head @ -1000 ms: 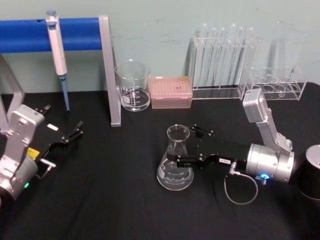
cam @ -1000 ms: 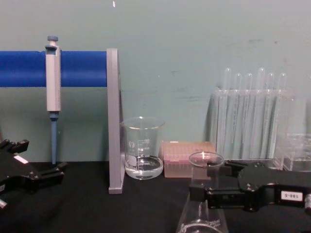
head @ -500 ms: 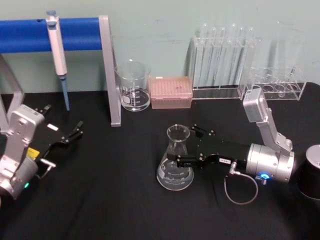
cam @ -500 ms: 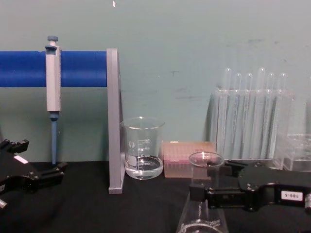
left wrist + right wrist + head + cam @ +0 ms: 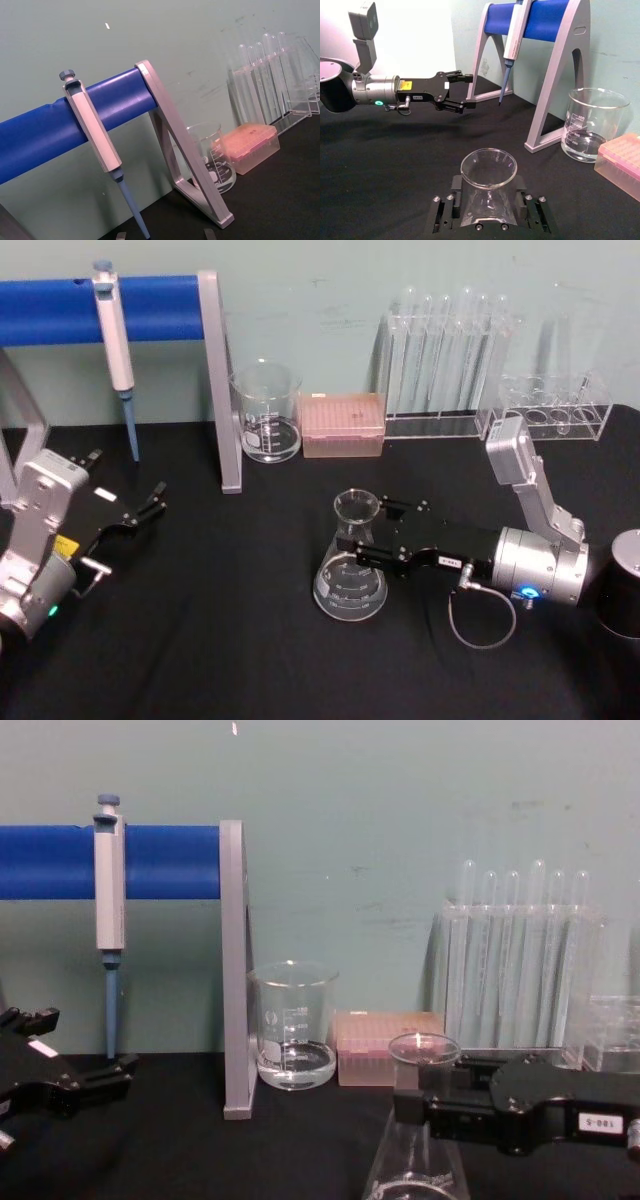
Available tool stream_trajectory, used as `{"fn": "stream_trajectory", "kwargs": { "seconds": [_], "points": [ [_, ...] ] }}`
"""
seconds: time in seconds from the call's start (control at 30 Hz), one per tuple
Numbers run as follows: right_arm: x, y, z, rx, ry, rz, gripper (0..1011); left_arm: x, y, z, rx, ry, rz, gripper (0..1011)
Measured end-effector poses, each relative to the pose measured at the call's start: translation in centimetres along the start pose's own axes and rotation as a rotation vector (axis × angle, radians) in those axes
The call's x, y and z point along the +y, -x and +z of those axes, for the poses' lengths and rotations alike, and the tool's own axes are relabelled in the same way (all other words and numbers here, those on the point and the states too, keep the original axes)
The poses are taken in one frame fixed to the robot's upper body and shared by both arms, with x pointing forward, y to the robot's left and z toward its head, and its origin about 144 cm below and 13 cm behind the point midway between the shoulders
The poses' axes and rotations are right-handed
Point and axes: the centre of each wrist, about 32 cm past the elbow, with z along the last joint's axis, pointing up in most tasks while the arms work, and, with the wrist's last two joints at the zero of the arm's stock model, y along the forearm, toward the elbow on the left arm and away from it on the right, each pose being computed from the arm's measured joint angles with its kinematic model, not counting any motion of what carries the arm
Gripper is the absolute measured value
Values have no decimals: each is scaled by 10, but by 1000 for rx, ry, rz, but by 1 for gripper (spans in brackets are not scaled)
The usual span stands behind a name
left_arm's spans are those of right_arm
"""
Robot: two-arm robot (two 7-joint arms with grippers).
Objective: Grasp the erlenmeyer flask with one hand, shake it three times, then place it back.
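Surface: a black table (image 5: 220, 640) against a pale green wall (image 5: 400, 800).

Far left, the left gripper (image 5: 470, 91) is parked low over the cloth, its fingers spread and holding nothing. Behind it, a blue-barred stand (image 5: 150, 305) carries a hanging pipette (image 5: 112, 340). Beside the stand's grey leg are a glass beaker (image 5: 266, 412) and then a pink tip box (image 5: 342, 425).

Centre, the erlenmeyer flask (image 5: 350, 580) stands upright on the cloth. The right gripper (image 5: 368, 529) reaches in from the right, its fingers closing on either side of the flask's neck.

At the back right is a rack of test tubes (image 5: 445, 350), then a clear rack (image 5: 555, 410). A black cylinder (image 5: 622, 585) sits at the right edge.
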Motion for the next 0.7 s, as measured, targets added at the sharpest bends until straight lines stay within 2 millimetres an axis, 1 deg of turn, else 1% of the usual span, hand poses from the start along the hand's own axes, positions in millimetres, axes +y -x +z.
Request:
{"fn": "stream_trajectory", "kwargs": {
  "seconds": [0.03, 0.07, 0.17, 0.23, 0.3, 0.7],
  "points": [
    [0, 0, 0, 0, 0, 0, 629, 0, 0, 0, 0, 0, 0, 1001],
    [0, 0, 0, 0, 0, 0, 611, 0, 0, 0, 0, 0, 0, 1001],
    [0, 0, 0, 0, 0, 0, 489, 0, 0, 0, 0, 0, 0, 1001],
    [0, 0, 0, 0, 0, 0, 462, 0, 0, 0, 0, 0, 0, 1001],
    [0, 0, 0, 0, 0, 0, 449, 0, 0, 0, 0, 0, 0, 1001],
    [0, 0, 0, 0, 0, 0, 449, 0, 0, 0, 0, 0, 0, 1001]
  ]
}}
